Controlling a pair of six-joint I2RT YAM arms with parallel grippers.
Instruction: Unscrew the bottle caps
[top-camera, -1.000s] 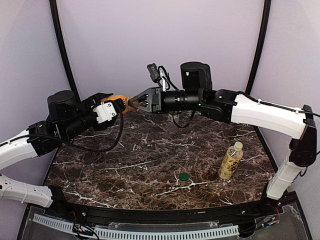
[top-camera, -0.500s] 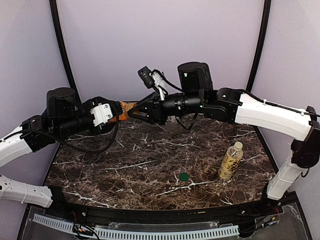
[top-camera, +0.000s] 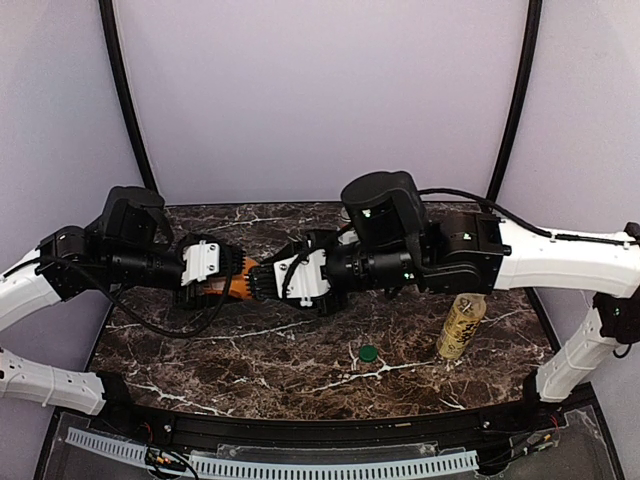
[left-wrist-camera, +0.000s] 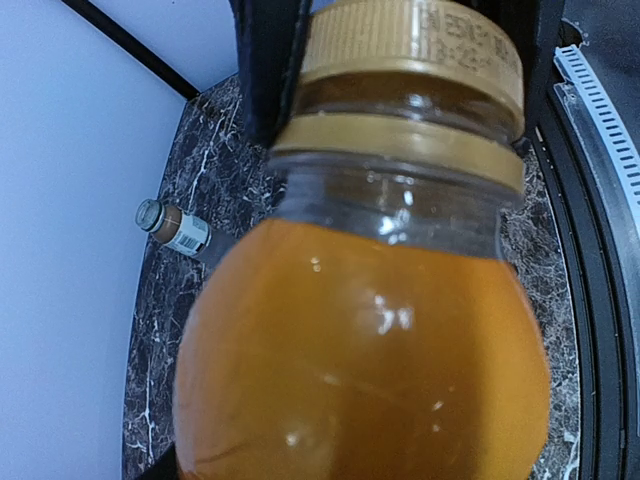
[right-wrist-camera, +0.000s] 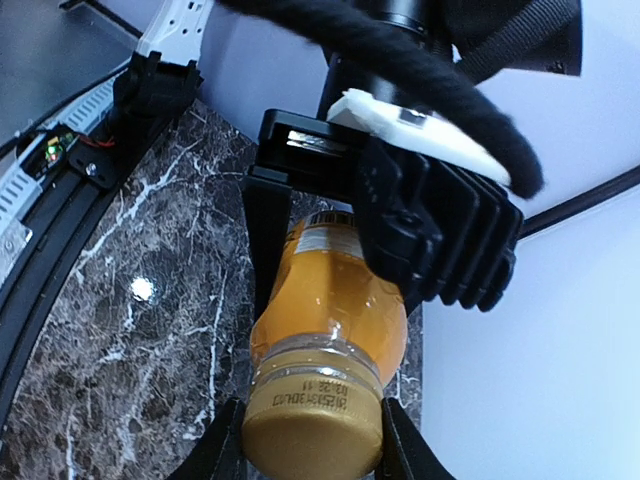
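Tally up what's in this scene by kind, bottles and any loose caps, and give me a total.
Bottles: 3 (orange bottle, yellow-labelled bottle, brown bottle)
Loose caps: 1 (green cap)
Total: 4

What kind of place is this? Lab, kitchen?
Looks like a robot test booth, not a kitchen: plain lilac backdrop walls, dark marble-pattern tabletop, two white-and-black robot arms holding a small orange plastic bottle between them.
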